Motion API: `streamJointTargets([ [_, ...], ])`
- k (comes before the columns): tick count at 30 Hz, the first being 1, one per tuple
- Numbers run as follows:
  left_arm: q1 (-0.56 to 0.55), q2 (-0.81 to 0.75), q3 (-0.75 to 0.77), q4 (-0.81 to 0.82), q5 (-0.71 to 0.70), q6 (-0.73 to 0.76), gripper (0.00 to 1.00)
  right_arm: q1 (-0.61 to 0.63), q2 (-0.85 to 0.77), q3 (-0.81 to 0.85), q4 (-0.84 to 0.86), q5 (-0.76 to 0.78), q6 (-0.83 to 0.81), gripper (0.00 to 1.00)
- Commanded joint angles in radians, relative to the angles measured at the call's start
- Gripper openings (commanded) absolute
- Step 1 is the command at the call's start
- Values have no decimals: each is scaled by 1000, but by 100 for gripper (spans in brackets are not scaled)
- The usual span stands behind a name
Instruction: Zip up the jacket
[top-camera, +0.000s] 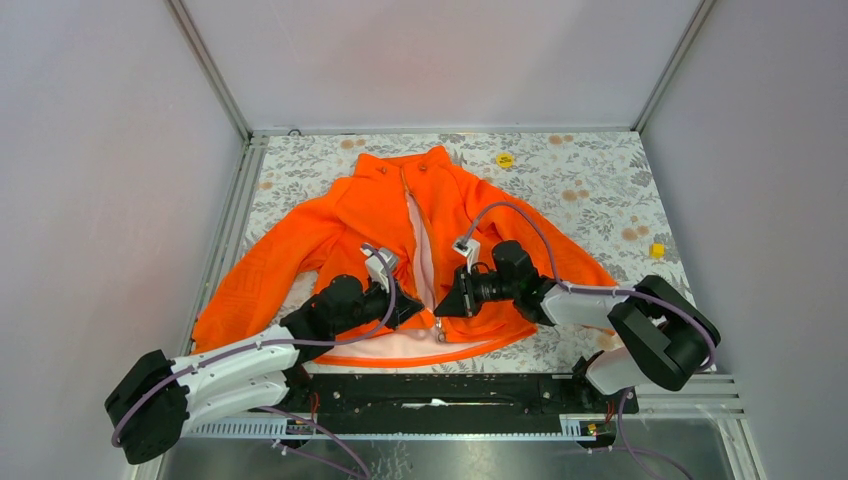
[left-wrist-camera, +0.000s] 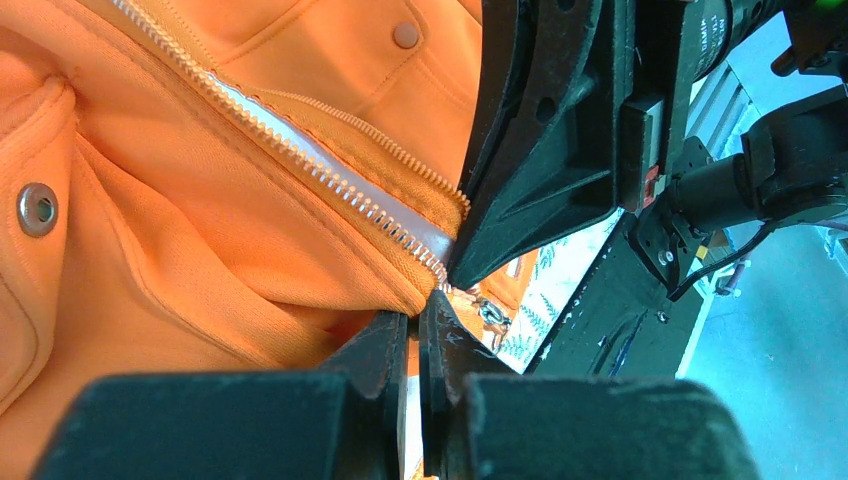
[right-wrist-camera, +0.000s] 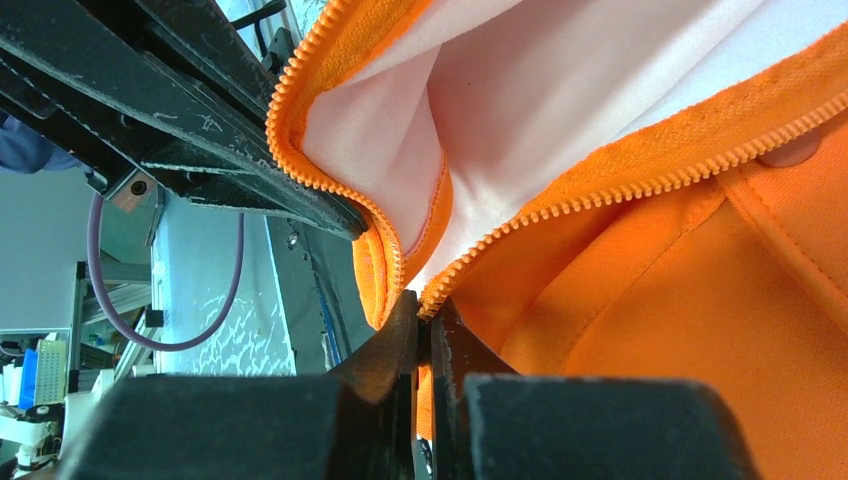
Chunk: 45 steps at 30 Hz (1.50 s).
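Observation:
The orange jacket (top-camera: 370, 215) lies face up on the table, collar at the far side. Its front is open along the zipper and shows white lining (top-camera: 422, 255). My left gripper (top-camera: 408, 312) and right gripper (top-camera: 446, 303) meet at the zipper's bottom end near the hem. In the left wrist view my left gripper (left-wrist-camera: 421, 308) is shut on the jacket's left front edge (left-wrist-camera: 330, 250), by the metal zipper pull (left-wrist-camera: 491, 316). In the right wrist view my right gripper (right-wrist-camera: 426, 303) is shut on the bottom of the other zipper edge (right-wrist-camera: 600, 185). The two grippers' tips almost touch.
A floral cloth (top-camera: 590, 185) covers the table. A yellow round disc (top-camera: 505, 158) lies at the back and a small yellow cube (top-camera: 657, 250) at the right. The black base rail (top-camera: 440, 392) runs along the near edge. Grey walls close in three sides.

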Motion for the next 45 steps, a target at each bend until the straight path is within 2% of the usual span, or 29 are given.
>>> streamJointTargets([
  [1,2,-6,17,46,-5,-4,0,-4,-41,-11,55,-22,-12,0],
  [13,1,45,41,46,24,11,0,-10,-36,-15,71,-12,2,0],
  [45,1,56,41,59,44,12,0,-9,37,40,36,-24,2,0],
])
